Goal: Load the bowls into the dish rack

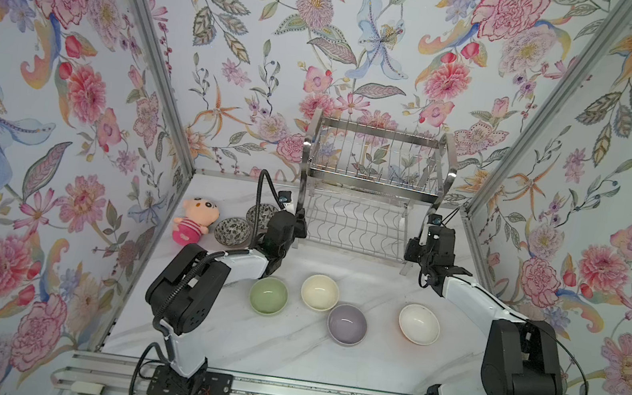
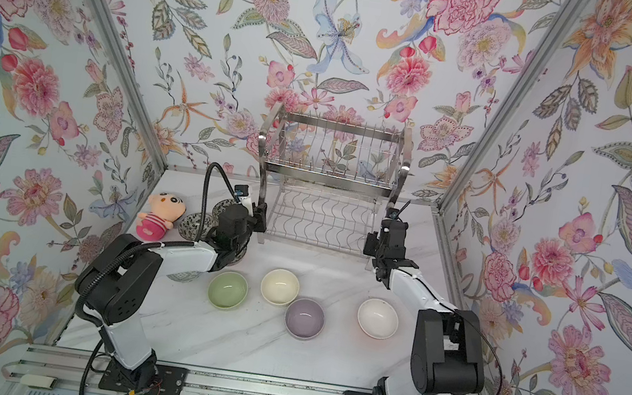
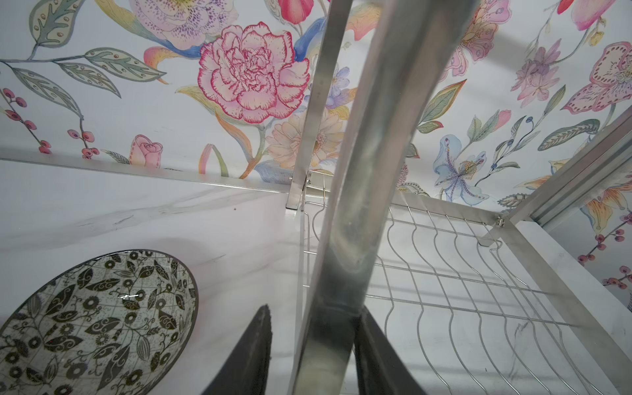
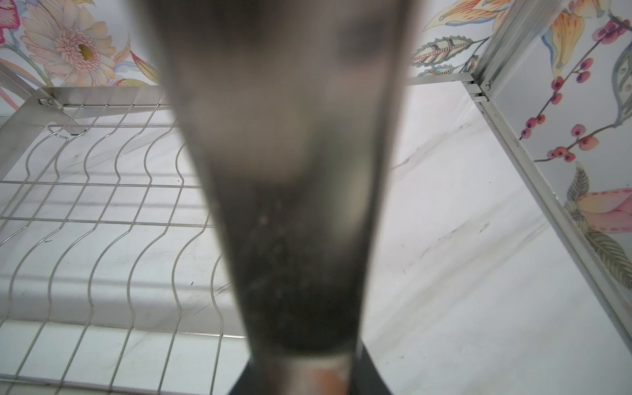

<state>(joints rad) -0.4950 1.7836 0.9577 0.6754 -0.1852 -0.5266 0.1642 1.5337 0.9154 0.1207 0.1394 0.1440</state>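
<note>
The dish rack [image 1: 371,181] stands at the back of the table, both wire shelves bare. Green [image 1: 268,295], cream [image 1: 320,292], lilac [image 1: 347,324] and white orange-sided [image 1: 419,324] bowls sit upright in front. Two leaf-patterned bowls [image 1: 232,231] [image 1: 261,214] lie at the left, one showing in the left wrist view [image 3: 95,325]. My left gripper [image 1: 298,221] [image 3: 314,309] is open around the rack's left front leg [image 3: 359,171], which touches one finger only. My right gripper [image 1: 411,249] [image 4: 301,359] is shut on the right front leg [image 4: 290,171].
A pink plush doll [image 1: 191,221] sits at the far left beside the patterned bowls. Flowered walls close in the table on three sides. The left arm's elbow [image 1: 188,289] hangs over the table's left side, close to the green bowl.
</note>
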